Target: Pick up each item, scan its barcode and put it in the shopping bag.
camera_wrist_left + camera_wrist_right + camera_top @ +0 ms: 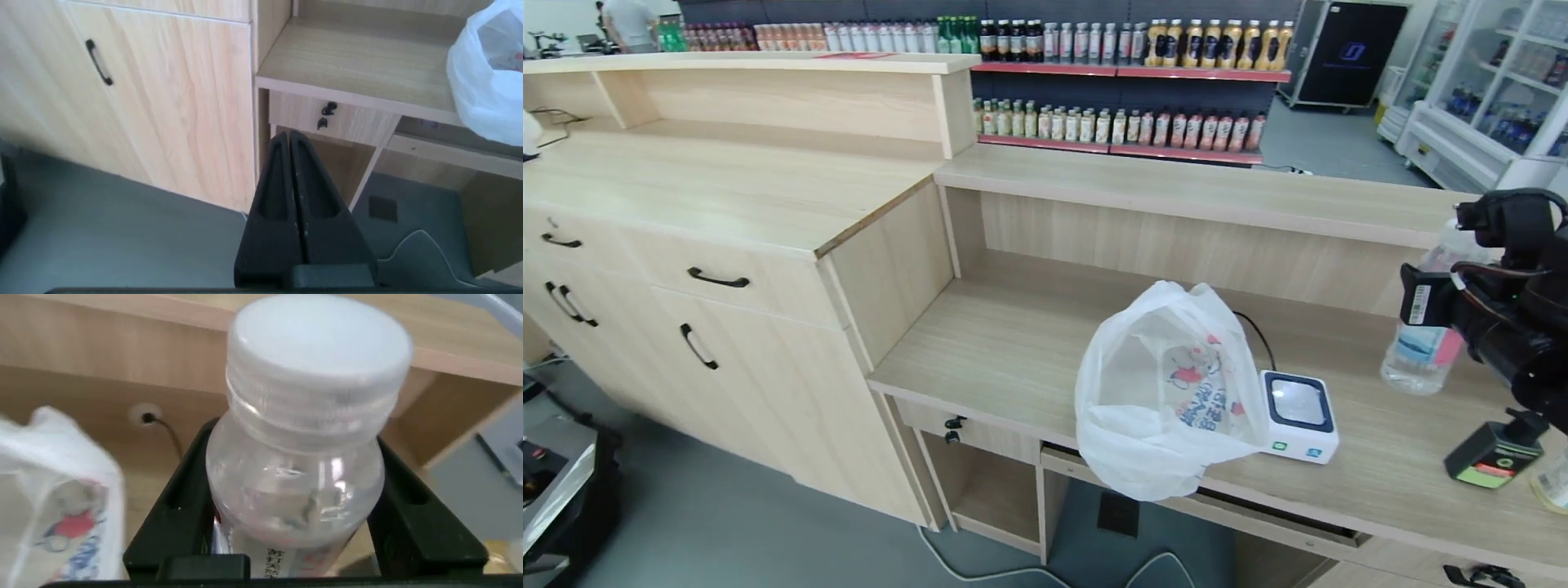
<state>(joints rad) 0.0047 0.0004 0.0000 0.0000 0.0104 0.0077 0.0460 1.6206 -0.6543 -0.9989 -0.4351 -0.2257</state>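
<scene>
A clear water bottle (1419, 347) with a white cap (319, 347) and a pale blue and pink label is at the right end of the lower counter. My right gripper (1436, 304) is shut on it, with a black finger (176, 510) pressed to each side of its body (296, 482). I cannot tell whether its base touches the counter. The white plastic shopping bag (1164, 392) stands open at the counter's front edge, and the white barcode scanner (1298, 415) sits just right of it. My left gripper (290, 151) is shut on nothing, held up above the lower counter's height, in front of the cabinet.
A dark bottle with a green and red label (1493, 456) lies on the counter under my right arm, with another item (1553, 482) at the far right edge. The scanner's black cable (1258, 331) runs back to the wall. A taller counter with drawers (719, 282) stands on the left.
</scene>
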